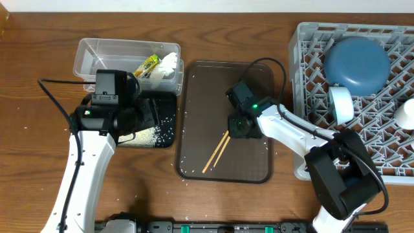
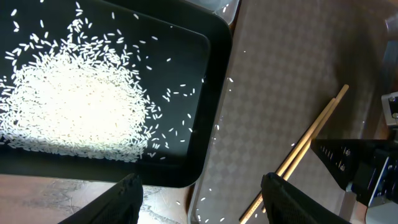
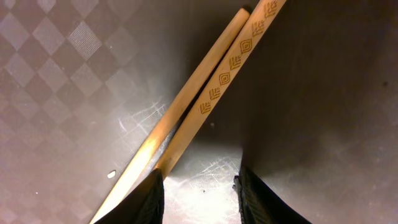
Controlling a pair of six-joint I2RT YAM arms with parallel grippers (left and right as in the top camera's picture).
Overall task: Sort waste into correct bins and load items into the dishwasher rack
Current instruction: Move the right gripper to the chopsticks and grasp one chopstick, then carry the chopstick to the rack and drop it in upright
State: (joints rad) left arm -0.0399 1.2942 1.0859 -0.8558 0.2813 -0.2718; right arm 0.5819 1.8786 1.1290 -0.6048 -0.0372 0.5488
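Note:
The wooden chopsticks lie side by side on the brown serving tray. My right gripper is open and low over their upper end. In the right wrist view the chopsticks pass just left of the left finger, and only bare tray shows between the fingers of the right gripper. My left gripper is open and empty over the right end of the black tray, which holds the rice heap. The clear tub holds the wrapper and the napkin.
The grey rack at the right holds an upturned blue bowl and two white cups. Stray rice grains lie on the brown tray and on the wooden table. The plate is not visible.

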